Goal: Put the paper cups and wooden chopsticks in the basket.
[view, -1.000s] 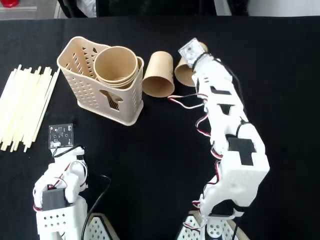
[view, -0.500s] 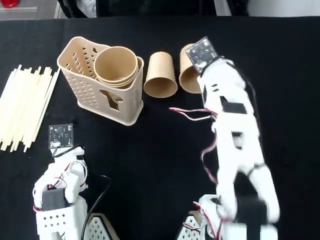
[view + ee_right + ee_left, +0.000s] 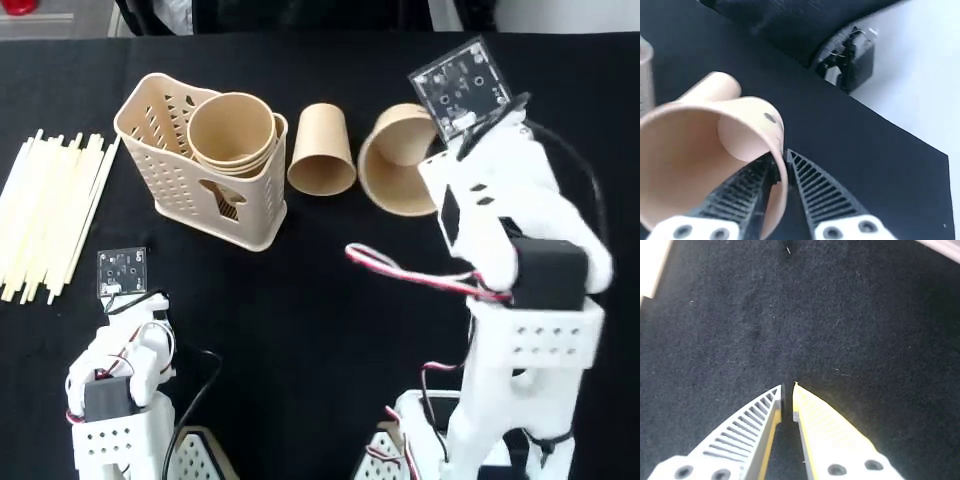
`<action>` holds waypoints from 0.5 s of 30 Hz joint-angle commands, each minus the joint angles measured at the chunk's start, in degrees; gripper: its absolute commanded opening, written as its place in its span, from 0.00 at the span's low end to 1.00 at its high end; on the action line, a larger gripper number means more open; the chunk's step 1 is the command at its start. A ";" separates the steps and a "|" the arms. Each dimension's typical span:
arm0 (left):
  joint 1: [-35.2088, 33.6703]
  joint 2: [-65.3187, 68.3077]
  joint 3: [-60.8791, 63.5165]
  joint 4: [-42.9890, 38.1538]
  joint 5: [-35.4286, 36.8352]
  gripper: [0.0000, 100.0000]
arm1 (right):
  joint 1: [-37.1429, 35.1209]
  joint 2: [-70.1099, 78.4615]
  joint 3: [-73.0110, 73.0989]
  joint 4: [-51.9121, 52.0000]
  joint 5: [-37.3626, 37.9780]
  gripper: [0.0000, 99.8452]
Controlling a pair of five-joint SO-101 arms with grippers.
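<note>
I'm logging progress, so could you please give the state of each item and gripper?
basket: upright, partly filled.
stacked cups: nested inside basket.
loose cup: on table beside basket, ungripped.
held cup: gripped at its rim.
right gripper: shut on held cup.
left gripper: shut, empty.
chopsticks: lying on table, outside basket.

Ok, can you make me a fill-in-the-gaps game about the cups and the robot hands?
1. The right hand holds a paper cup by its ___.
2. More cups sit stacked inside the ___.
3. The wooden ___ lie in a bunch on the table.
4. The left hand is shut and holds ___.
Missing words: rim; basket; chopsticks; nothing.
</note>
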 commanded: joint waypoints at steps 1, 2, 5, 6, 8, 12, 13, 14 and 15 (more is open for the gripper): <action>0.04 -0.09 1.10 0.00 -0.09 0.05 | -3.96 4.70 -17.54 9.05 -2.29 0.01; 0.04 -0.09 1.10 0.00 -0.09 0.05 | -4.84 6.29 -21.49 10.90 -3.16 0.01; 0.04 -0.09 1.10 0.00 -0.09 0.05 | -8.35 11.03 -33.63 15.38 -4.48 0.01; 0.04 -0.09 1.10 0.00 -0.09 0.05 | -9.49 12.62 -37.14 16.35 -4.84 0.01; 0.04 -0.09 1.10 0.00 -0.09 0.05 | -12.40 16.40 -43.56 18.11 -5.45 0.01; 0.04 -0.09 1.10 0.00 -0.09 0.05 | -17.93 22.37 -53.58 19.87 -5.63 0.01; 0.04 -0.09 1.10 0.00 -0.09 0.05 | -19.34 23.60 -55.52 19.87 -5.80 0.01; 0.04 -0.09 1.10 0.00 -0.09 0.05 | -20.92 24.75 -56.75 19.87 -6.51 0.01; 0.04 -0.09 1.10 0.00 -0.09 0.05 | -22.42 25.89 -57.45 19.60 -7.38 0.01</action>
